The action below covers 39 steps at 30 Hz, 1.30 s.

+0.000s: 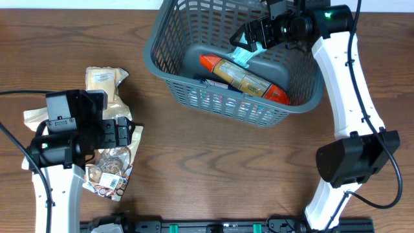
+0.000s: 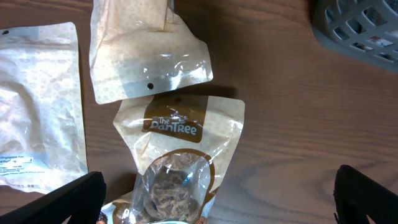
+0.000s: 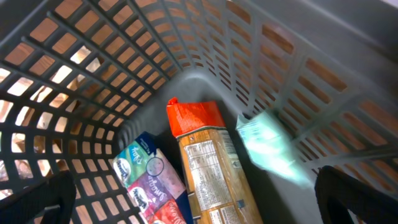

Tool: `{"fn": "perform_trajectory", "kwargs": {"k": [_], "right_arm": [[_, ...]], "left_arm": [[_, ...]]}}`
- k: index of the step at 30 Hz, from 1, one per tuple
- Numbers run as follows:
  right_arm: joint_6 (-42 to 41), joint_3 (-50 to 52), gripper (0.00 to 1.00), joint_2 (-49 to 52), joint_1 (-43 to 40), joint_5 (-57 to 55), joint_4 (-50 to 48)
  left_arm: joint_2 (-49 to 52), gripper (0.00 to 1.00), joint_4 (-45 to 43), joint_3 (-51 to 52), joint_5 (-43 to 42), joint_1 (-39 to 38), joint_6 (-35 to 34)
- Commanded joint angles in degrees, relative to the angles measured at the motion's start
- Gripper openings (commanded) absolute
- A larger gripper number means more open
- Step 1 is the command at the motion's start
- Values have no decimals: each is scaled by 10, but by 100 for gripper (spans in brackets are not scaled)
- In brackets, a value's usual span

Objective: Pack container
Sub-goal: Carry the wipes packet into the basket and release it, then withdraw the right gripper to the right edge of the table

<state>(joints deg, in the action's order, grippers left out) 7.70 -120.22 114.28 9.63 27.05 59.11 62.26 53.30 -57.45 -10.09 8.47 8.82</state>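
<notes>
One grey basket [image 1: 239, 110], inside it one orange-ended packet [image 1: 246, 79], one multicoloured packet [image 3: 146, 183], one pale teal packet [image 3: 267, 146], on the bench [image 1: 226, 168] three pouches [image 2: 180, 143].

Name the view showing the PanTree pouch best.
Left wrist: the PanTree pouch sits centre frame, logo and clear window legible. Overhead has it half hidden under the left arm. Right wrist misses it.

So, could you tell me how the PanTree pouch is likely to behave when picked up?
The PanTree pouch will probably flop and sag: its film looks thin and creased. The glossy clear window may be slippery. Loose pieces inside would likely shift toward the low end.
</notes>
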Motion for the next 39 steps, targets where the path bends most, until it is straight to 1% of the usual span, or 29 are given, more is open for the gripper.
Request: {"fn": "perform_trajectory", "kwargs": {"k": [1,7,13,16,19,21,25,29,31,36,39], "right_arm": [[9,-27,99,-15,1,-16,2],[10,-139,99,-38,2,-83,60],[8,-249,99,-71,-3,-113,128],[-39,-274,99,-100,-11,-209,145],[-89,-276,99,-132,-29,-318,159],[-124,-276,99,-153,-49,-367,182],[-189,-276,99,-177,-114,-387,249],[-242,-276,99,-180,-199,-387,340],[-263,-270,99,-179,-242,-393,382],[-275,-235,99,-181,-318,-385,382],[-274,-204,99,-180,-353,-372,381]], "left_arm": [[-3,99,-5,-2,1,2,-3],[-5,99,-9,-3,1,2,-3],[-6,99,-11,-3,1,2,-3],[-6,99,-12,-3,1,2,-3],[-6,99,-12,-3,1,2,-3],[-6,99,-12,-3,1,2,-3],[-7,99,-16,-3,6,2,-3],[-15,99,-22,-9,29,2,-3],[-26,99,-25,-17,55,3,-4],[-58,99,-17,-55,177,8,-38],[-77,99,8,-77,220,32,-64]]}}
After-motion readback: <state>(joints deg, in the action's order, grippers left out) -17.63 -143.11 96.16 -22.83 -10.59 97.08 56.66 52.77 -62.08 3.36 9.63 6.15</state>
